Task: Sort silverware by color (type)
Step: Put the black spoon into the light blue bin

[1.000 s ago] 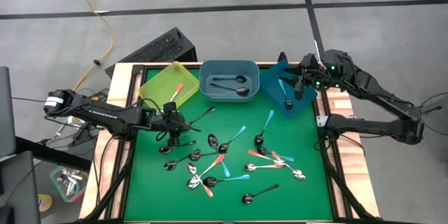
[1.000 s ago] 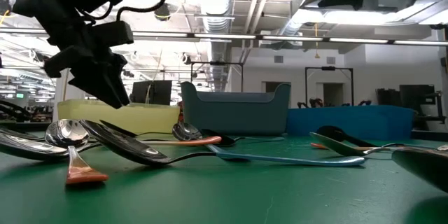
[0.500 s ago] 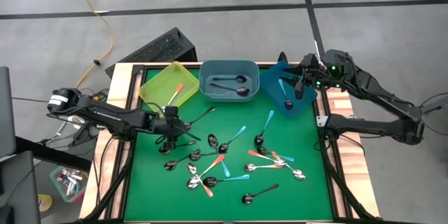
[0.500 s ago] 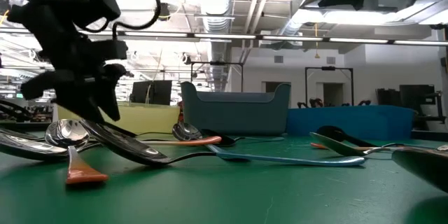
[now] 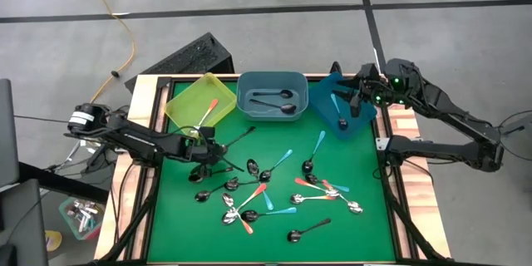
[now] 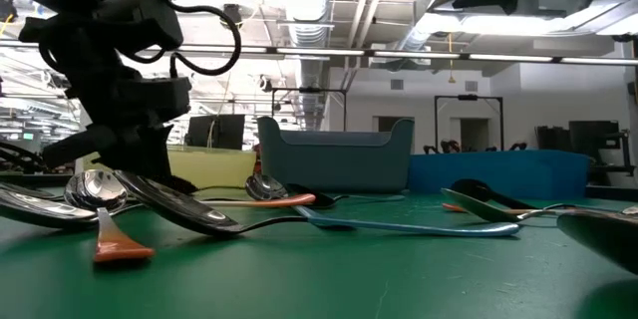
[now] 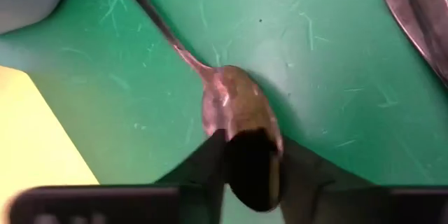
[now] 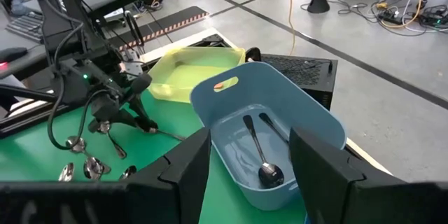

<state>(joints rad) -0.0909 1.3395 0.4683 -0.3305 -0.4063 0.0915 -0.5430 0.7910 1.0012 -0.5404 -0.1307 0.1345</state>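
Observation:
Spoons with orange-red, teal-blue and plain dark handles lie scattered on the green mat (image 5: 274, 195). My left gripper (image 5: 204, 156) is down at the mat's left part, shut on a plain dark metal spoon (image 5: 237, 140), whose handle (image 7: 157, 28) runs off toward the far bins. In the low view the same gripper (image 6: 130, 164) reaches down to the mat. My right gripper (image 5: 353, 104) hangs open above the blue bin (image 5: 328, 100) at the far right, nothing between its fingers (image 8: 185, 175). My left gripper pinches the dark spoon's bowl (image 7: 241, 147) between its two fingers (image 7: 206, 171), one on each long edge, near the bowl's tip. The fingers come from above, slanting down, in line with the spoon's length. The spoon lies flat on the mat.
Three bins stand along the far edge: a yellow-green one (image 5: 187, 104) with an orange-handled spoon, a grey-blue one (image 5: 270, 79) with two dark spoons, and the blue one with a teal spoon. Another dark spoon (image 7: 420, 14) lies close by. A wooden frame (image 5: 141, 133) edges the mat.
My left gripper has sunk to the mat and rolled a little, its arm stretching toward the table's right. Its fingers have come together on the dark spoon's bowl. The spoon lies where it was.

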